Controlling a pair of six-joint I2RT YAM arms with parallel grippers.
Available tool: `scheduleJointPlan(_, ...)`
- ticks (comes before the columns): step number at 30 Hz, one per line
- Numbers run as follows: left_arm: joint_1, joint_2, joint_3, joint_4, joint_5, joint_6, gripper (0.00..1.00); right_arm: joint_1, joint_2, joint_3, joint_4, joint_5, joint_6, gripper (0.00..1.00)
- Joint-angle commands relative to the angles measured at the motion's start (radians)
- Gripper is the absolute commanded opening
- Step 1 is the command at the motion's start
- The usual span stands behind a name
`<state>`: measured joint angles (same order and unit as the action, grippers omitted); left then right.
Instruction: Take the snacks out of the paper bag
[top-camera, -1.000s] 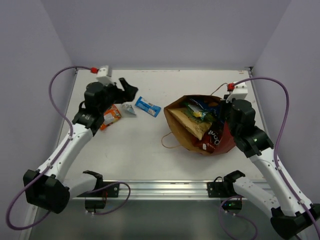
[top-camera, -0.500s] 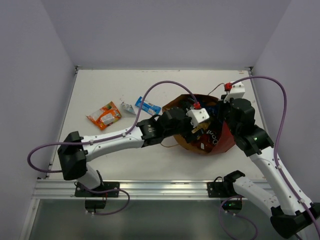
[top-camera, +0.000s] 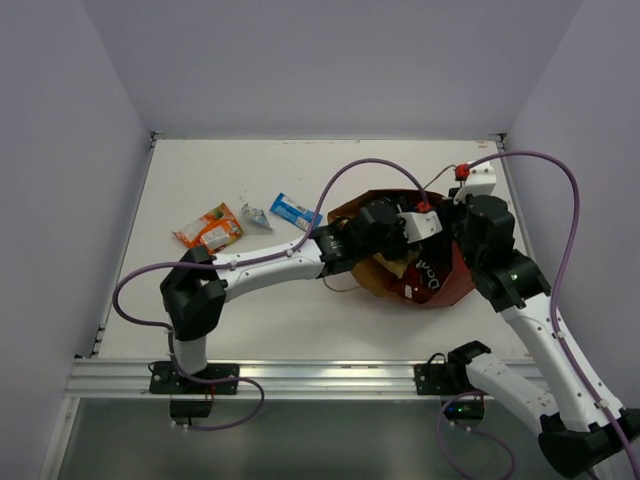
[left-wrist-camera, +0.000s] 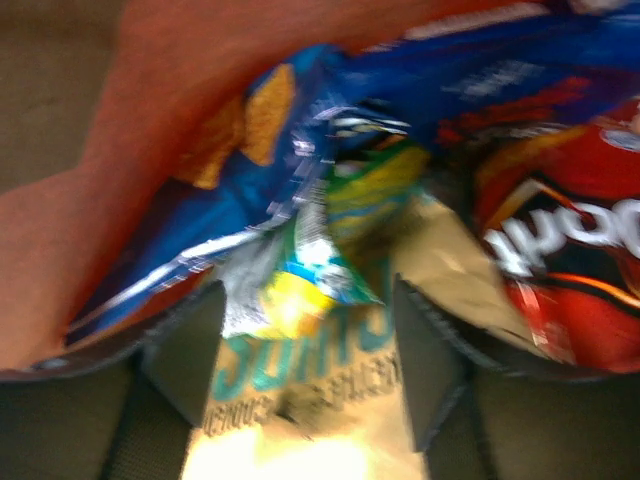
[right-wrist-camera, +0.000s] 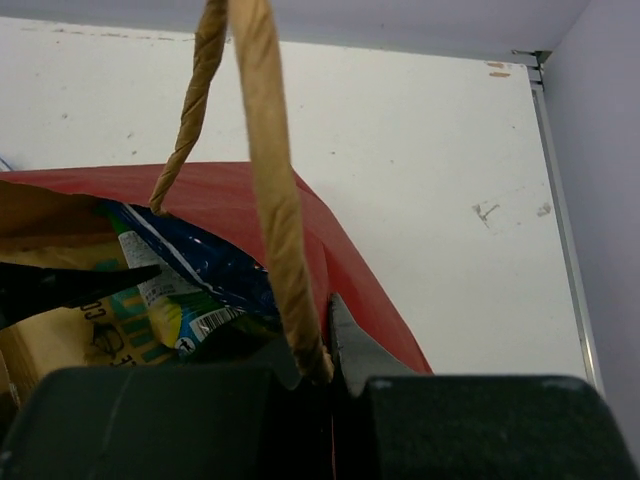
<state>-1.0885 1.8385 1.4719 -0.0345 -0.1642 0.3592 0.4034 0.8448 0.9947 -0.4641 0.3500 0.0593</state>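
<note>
I have the left arm bent at the elbow and stretched low across the table (top-camera: 250, 310) into the mouth of the paper bag (top-camera: 442, 288). Inside the bag, the left gripper (left-wrist-camera: 305, 365) has its fingers spread to either side of a tan packet (left-wrist-camera: 300, 400) with teal print. A blue chip bag (left-wrist-camera: 220, 200) and a red chip bag (left-wrist-camera: 570, 260) lie just behind it. My right arm leans over the bag's far right edge, the right gripper (right-wrist-camera: 318, 350) pinching the bag's twisted handle (right-wrist-camera: 262, 170). Left of the bag lie an orange pack (top-camera: 208, 228), a small silvery packet (top-camera: 257, 217) and a blue pack (top-camera: 296, 212).
</note>
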Motion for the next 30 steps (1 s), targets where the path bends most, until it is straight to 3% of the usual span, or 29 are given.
scheduleJointPlan(1, 0.036, 0.064, 0.087, 0.03, -0.035, 0.0, 0.65, 0.032, -0.016, 0.051, 0.042, -0.071, 0.016, 0.0)
scheduleJointPlan(2, 0.039, 0.065, 0.087, 0.004, -0.032, -0.005, 0.52, 0.031, -0.019, 0.048, 0.044, -0.069, 0.014, 0.0)
scheduleJointPlan(4, 0.042, 0.056, 0.074, 0.011, -0.035, -0.014, 0.36, 0.032, -0.024, 0.042, 0.053, -0.059, 0.011, 0.0)
scheduleJointPlan(7, 0.041, 0.024, 0.044, 0.043, -0.026, -0.028, 0.22, 0.032, -0.027, 0.032, 0.058, -0.049, 0.01, 0.0)
scheduleJointPlan(10, 0.041, -0.025, 0.012, 0.071, 0.011, -0.054, 0.0, 0.032, -0.027, 0.018, 0.068, -0.037, 0.014, 0.0)
scheduleJointPlan(17, 0.038, -0.241, -0.057, -0.003, 0.117, -0.15, 0.0, 0.032, 0.008, 0.032, 0.044, 0.065, 0.046, 0.0)
scheduleJointPlan(23, 0.053, -0.479, -0.102, -0.125, 0.031, -0.216, 0.0, 0.031, 0.023, 0.028, 0.036, 0.165, 0.06, 0.0)
scheduleJointPlan(28, 0.223, -0.646, -0.09, -0.208, 0.006, -0.318, 0.0, 0.029, 0.025, 0.025, 0.032, 0.188, 0.057, 0.0)
scheduleJointPlan(30, 0.307, -0.668, -0.082, -0.232, -0.097, -0.296, 0.0, 0.029, 0.025, 0.027, 0.03, 0.178, 0.057, 0.0)
